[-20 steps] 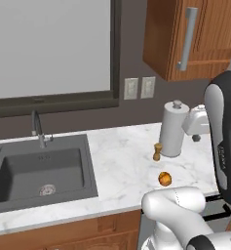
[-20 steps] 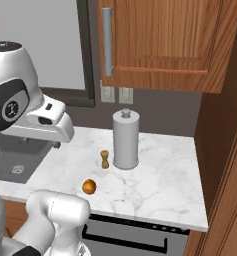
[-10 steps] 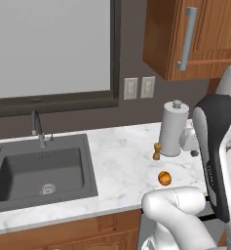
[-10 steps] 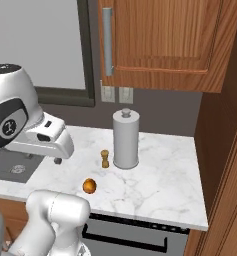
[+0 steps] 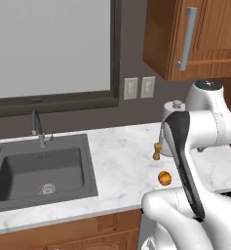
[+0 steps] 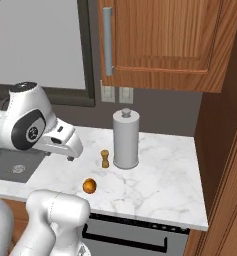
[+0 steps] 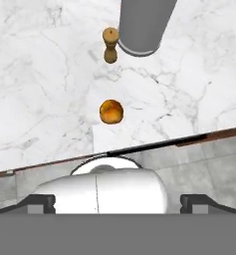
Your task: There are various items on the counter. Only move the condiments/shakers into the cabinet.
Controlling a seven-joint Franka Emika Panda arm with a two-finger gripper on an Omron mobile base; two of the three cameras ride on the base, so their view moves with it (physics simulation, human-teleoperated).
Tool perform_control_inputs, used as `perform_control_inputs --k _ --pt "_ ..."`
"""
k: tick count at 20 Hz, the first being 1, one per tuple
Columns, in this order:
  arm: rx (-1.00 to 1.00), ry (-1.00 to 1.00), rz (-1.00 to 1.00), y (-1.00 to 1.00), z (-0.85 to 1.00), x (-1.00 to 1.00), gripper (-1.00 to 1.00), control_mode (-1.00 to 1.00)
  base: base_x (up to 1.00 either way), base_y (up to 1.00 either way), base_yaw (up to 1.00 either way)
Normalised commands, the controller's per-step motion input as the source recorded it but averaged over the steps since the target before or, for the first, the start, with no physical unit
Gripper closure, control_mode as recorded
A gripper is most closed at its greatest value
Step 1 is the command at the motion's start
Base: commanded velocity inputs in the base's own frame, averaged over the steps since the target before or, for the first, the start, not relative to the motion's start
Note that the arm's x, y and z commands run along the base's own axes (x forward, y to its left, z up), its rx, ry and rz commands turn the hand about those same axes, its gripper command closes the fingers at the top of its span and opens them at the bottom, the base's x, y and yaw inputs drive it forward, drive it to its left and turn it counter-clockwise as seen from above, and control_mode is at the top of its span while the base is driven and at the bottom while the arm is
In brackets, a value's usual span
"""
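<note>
A small tan wooden shaker [image 6: 105, 158] stands on the white marble counter [image 6: 160, 175], just left of the tall grey canister [image 6: 126, 139]. The orange fruit [image 6: 90, 186] lies nearer the front edge. In the hand view the shaker [image 7: 110, 45], the canister [image 7: 142, 25] and the fruit [image 7: 111, 111] lie ahead of my gripper [image 7: 118, 203], which is open and holds nothing. My hand [image 6: 65, 145] hovers above the counter, left of the fruit. The brown cabinet [image 6: 165, 40] hangs above, its door shut, with a grey bar handle [image 6: 107, 40]. The yellow bottle and the black shaker are out of view.
A dark grey sink [image 5: 39, 171] with a faucet [image 5: 36, 129] is set into the counter's left part. Two wall outlets [image 5: 139, 88] sit under the cabinet [image 5: 204, 34]. A tall wooden side panel [image 6: 225, 150] bounds the counter on the right.
My arm has swung and the hand has dropped lower over the counter's front. The shaker, fruit and canister stay where they were.
</note>
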Motion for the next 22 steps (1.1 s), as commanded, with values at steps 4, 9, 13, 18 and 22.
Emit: perform_control_inputs --k 4,9,13,18,22 --pt "0.0 0.0 -0.01 0.27 -0.12 0.66 -1.0 -1.0 0.0 0.0 0.0" --pt "0.0 -0.05 -0.08 0.0 -0.41 0.45 -1.0 -1.0 0.0 0.0 0.0" --pt "0.0 -0.03 -0.09 0.0 -0.72 0.53 -1.0 -1.0 0.0 0.0 0.0" --pt "0.0 -0.03 -0.11 0.0 -0.5 0.36 -1.0 -1.0 0.0 0.0 0.0" --pt "0.0 -0.05 -0.17 -0.23 -0.08 0.31 -1.0 -1.0 0.0 0.0 0.0"
